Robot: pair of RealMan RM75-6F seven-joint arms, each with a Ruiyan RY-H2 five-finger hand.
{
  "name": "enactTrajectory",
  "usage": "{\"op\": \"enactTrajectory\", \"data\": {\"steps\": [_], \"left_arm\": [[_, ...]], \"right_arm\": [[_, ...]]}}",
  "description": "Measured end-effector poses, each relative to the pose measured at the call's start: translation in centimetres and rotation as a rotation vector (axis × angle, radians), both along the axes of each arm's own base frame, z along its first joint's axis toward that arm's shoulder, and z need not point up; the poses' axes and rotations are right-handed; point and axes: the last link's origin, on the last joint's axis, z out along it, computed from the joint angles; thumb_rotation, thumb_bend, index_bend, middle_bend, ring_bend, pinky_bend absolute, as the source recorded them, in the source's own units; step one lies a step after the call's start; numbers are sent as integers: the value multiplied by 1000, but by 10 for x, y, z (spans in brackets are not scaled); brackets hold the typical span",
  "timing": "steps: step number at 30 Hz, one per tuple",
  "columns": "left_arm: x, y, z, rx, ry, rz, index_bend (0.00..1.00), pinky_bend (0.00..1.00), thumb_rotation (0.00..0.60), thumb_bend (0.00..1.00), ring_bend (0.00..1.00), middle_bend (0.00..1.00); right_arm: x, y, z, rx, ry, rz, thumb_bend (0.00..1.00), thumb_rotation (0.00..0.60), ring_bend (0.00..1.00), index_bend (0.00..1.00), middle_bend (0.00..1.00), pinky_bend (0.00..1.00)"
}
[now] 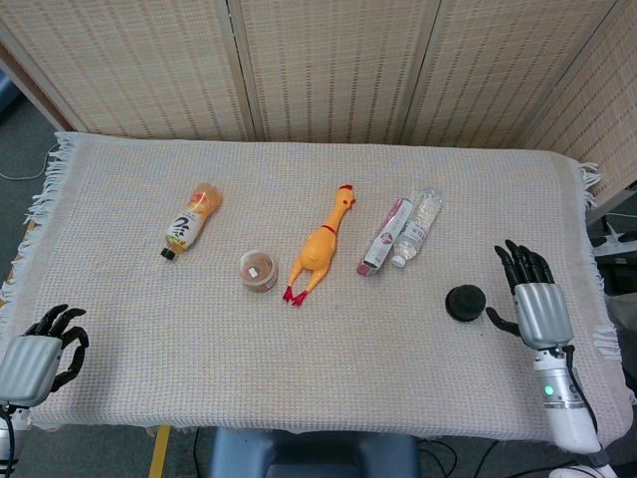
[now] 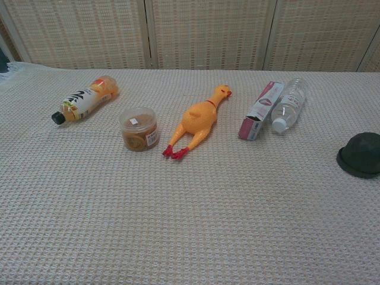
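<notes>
My left hand [image 1: 38,354] hovers over the table's front left corner, fingers apart, holding nothing. My right hand [image 1: 535,299] hovers over the front right, fingers spread and empty, nearest to a black round object [image 1: 465,302] [image 2: 360,154] just to its left. Neither hand shows in the chest view. In a row across the middle lie an orange drink bottle [image 1: 191,221] [image 2: 84,98], a small round tub [image 1: 258,271] [image 2: 139,128], a yellow rubber chicken [image 1: 320,246] [image 2: 199,120], a pink-and-white box [image 1: 384,236] [image 2: 260,110] and a clear water bottle [image 1: 417,227] [image 2: 288,105].
A beige woven cloth [image 1: 328,378] [image 2: 190,225] covers the table, with fringes at its left and right edges. Woven screen panels [image 1: 328,65] stand behind the far edge. The box and the water bottle lie side by side, touching.
</notes>
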Motion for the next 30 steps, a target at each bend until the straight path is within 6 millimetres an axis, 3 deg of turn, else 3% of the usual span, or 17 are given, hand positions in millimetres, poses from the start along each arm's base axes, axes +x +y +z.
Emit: {"op": "enactTrajectory", "data": {"steps": [11, 17, 25, 30], "left_arm": [[0, 0, 0, 5, 1, -7, 584, 417, 600, 533, 148, 233], [-3, 3, -1, 0, 4, 3, 585, 417, 600, 532, 148, 233], [0, 0, 1, 8, -3, -10, 587, 417, 600, 532, 148, 233], [0, 0, 3, 12, -5, -8, 586, 417, 600, 533, 148, 233]], "right_arm": [[-1, -5, -2, 68, -14, -26, 157, 600, 0, 0, 0, 87], [-3, -12, -11, 198, -26, -57, 154, 600, 0, 0, 0, 87], [-9, -35, -36, 427, -29, -175, 152, 600, 0, 0, 0, 87], [-15, -50, -44, 460, 6, -242, 151, 600, 0, 0, 0, 88]]}}
